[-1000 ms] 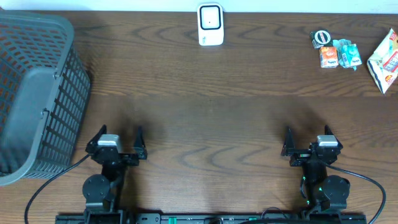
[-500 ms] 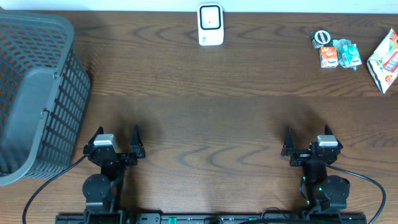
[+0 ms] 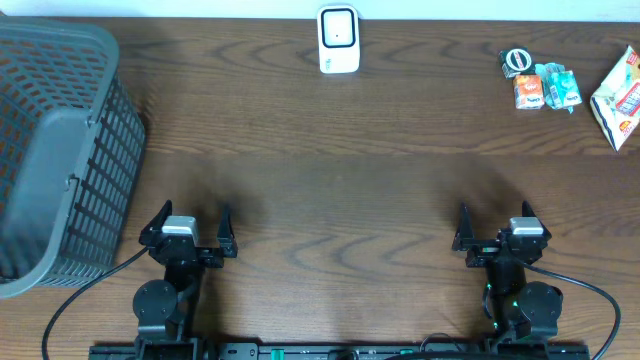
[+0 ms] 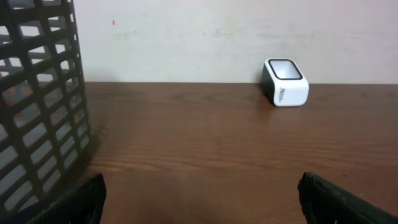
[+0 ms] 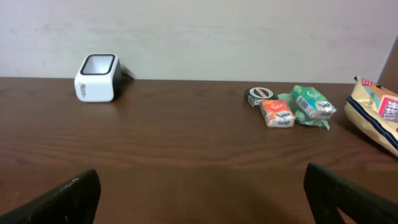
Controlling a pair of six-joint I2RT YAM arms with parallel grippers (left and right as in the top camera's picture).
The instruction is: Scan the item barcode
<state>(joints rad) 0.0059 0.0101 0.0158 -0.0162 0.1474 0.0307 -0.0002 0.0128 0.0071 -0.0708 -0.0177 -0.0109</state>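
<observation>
Left gripper [image 3: 195, 212]: we find its jaws spread wide over bare wood, near the front edge of the table [image 3: 330, 190]. Right gripper [image 3: 494, 215]: also spread wide, over bare wood at the front edge, well apart from the left one.

In each wrist view we see only the two dark fingertips [image 4: 74, 202] at the bottom corners, with tabletop between them.

The barcode scanner [image 3: 338, 40], a white box with a dark window, stands at the far edge near the middle. The left wrist camera shows it right of centre [image 4: 285, 82]; the right wrist camera shows it at the left [image 5: 97, 77].

The candidate items lie grouped at the far right corner, well apart from both grippers:
- a small dark box with a round label [image 3: 516, 61]
- an orange packet [image 3: 528, 92] just beside it
- a green packet [image 3: 562, 88] touching the orange one
- a snack bag [image 3: 620, 98] at the table's right edge

We cannot tell which of these is to be scanned.

A grey mesh basket [image 3: 115, 150] occupies the far left.
</observation>
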